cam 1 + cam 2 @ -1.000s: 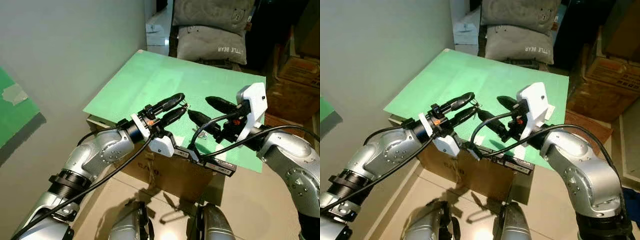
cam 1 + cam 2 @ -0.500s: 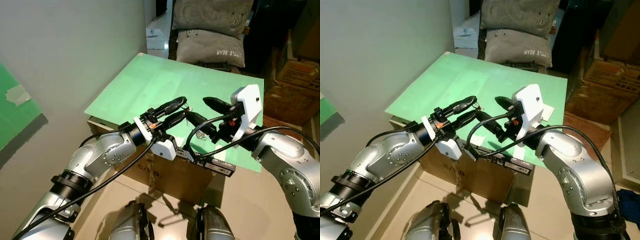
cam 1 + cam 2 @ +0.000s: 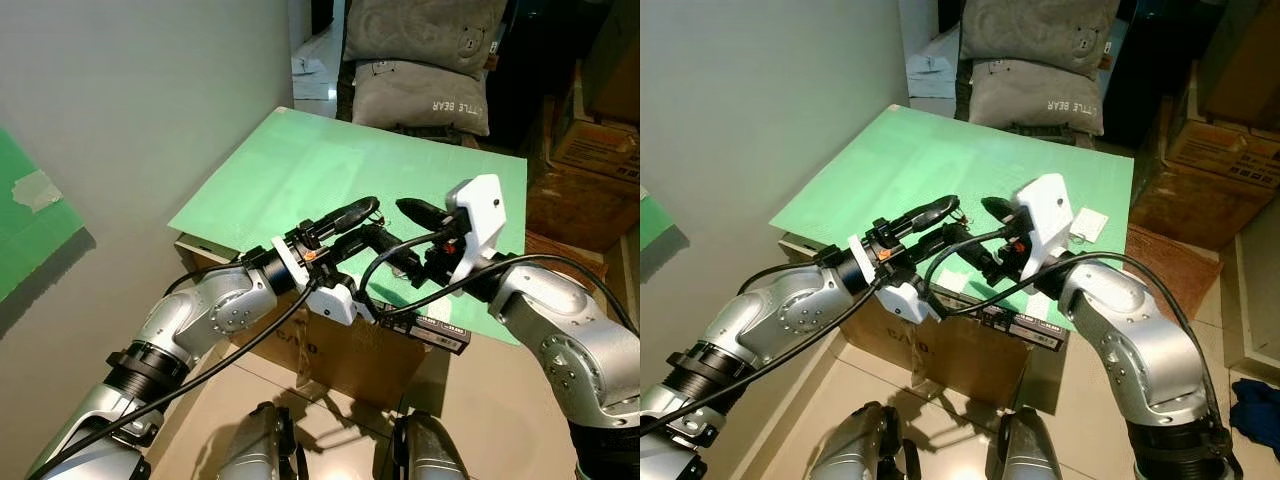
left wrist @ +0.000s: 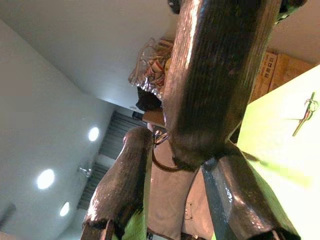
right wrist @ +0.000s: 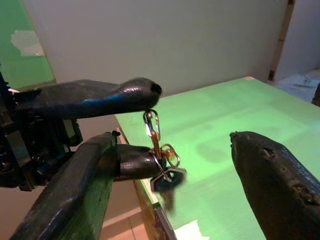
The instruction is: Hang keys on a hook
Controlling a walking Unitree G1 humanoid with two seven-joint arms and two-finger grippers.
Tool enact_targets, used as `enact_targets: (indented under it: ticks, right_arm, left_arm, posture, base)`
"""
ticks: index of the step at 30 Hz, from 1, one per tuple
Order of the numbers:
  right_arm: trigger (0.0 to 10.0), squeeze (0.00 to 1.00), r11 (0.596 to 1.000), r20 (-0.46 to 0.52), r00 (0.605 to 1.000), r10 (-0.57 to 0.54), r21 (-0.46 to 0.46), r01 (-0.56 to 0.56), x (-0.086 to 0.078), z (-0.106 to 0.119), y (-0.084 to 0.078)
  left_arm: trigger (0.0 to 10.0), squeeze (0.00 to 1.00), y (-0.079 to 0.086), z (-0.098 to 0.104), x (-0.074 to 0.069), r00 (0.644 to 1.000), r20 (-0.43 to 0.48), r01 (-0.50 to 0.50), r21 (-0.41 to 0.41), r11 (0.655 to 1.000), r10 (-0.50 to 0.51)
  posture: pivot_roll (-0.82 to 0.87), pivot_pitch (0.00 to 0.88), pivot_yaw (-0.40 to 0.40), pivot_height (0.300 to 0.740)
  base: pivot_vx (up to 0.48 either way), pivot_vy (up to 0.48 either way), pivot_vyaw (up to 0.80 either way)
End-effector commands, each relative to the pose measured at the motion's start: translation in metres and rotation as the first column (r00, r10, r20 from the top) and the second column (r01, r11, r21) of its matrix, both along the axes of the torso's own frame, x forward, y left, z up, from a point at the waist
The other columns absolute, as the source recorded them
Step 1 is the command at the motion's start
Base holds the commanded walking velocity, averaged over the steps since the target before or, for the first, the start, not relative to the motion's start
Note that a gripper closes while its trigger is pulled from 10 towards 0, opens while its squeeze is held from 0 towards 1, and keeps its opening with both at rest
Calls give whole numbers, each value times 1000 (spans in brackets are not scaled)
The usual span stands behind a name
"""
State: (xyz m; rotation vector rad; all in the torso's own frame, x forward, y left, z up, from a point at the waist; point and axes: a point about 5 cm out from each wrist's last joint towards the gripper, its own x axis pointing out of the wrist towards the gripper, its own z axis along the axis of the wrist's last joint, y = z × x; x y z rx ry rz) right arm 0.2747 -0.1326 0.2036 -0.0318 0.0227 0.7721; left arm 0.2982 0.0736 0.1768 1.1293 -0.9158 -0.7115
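A small bunch of keys (image 5: 161, 172) on a gold clip hangs from one fingertip of my left gripper (image 3: 372, 220), which is open above the front of a green board (image 3: 290, 165). My right gripper (image 3: 392, 226) is open and faces the left one tip to tip. In the right wrist view its fingers (image 5: 75, 195) stand on either side of the keys without touching them. The key ring (image 4: 159, 137) also shows in the left wrist view. A small metal hook on a white pad (image 3: 1087, 224) lies flat on the board, to the right of the grippers.
The green board rests on a cardboard box (image 3: 335, 350) against a grey wall (image 3: 130, 110) on my left. Grey cushions (image 3: 425, 85) lie behind the board. More cardboard boxes (image 3: 590, 165) stand at the right. My knees and bare floor show below.
My right gripper has moved left and closed in on the left gripper's tips, so its open fingers now flank the keys. The left gripper still holds the keys in about the same place.
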Motion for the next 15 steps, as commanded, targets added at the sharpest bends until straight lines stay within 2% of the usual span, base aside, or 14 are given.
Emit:
enact_targets:
  ticks: [1, 14, 15]
  right_arm:
    - [10000, 0, 1000, 21, 1000, 17, -15, -17, 0, 2, 3]
    - [10000, 0, 1000, 17, 1000, 16, -22, -16, 2, -1, 4]
    - [1725, 0, 1000, 15, 1000, 18, -19, -17, 2, -2, 4]
  left_arm:
    - [0, 0, -3, 2, -3, 1000, 22, 18, 0, 1000, -18]
    - [0, 0, -6, 1, -4, 1000, 14, 24, -3, 1000, -24]
    - [0, 0, -6, 1, -4, 1000, 14, 24, -4, 1000, -24]
  posture:
    - [-181, 90, 59, 661]
    - [-182, 86, 56, 661]
    - [-182, 86, 56, 661]
  base:
    - [0, 0, 0]
    - [0, 0, 0]
    - [0, 0, 0]
